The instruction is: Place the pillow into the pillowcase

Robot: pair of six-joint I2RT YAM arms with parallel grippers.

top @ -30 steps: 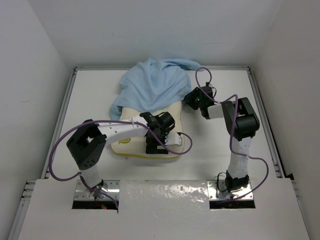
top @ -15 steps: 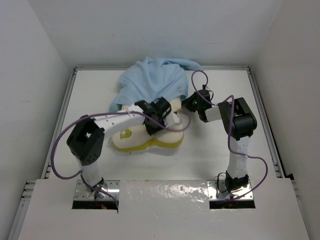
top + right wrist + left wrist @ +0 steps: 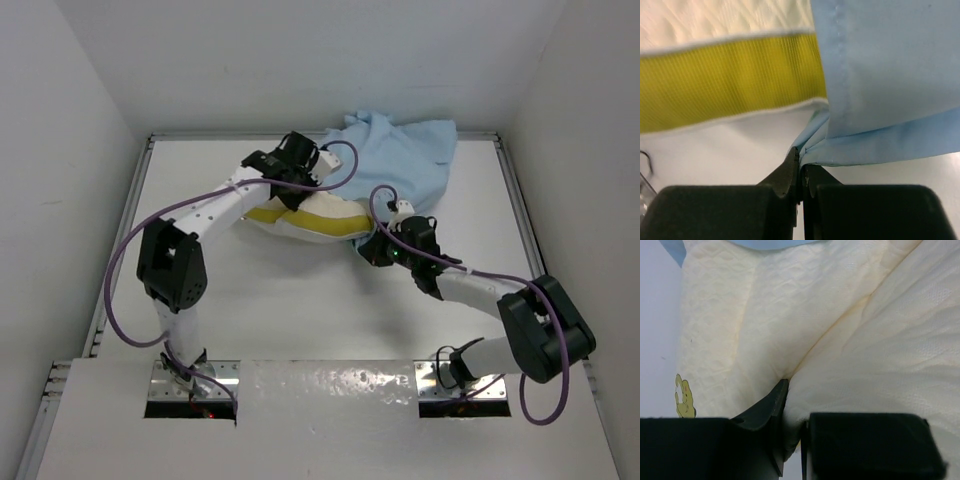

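Pillow (image 3: pixel 318 210) moved rearward | left pincer (image 3: pixel 793 410) clenched on it | right pincer (image 3: pixel 800 162) gripping pillowcase (image 3: pixel 400 150), dragged rightward

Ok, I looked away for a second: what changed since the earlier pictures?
The left gripper, shut on the pillow, carried it from the middle of the table toward the far edge. The pillowcase shifted from far centre to the far right. The right gripper, pinching its hem, moved nearer, beside the pillow's near-right corner. The pillow stays mostly uncovered.
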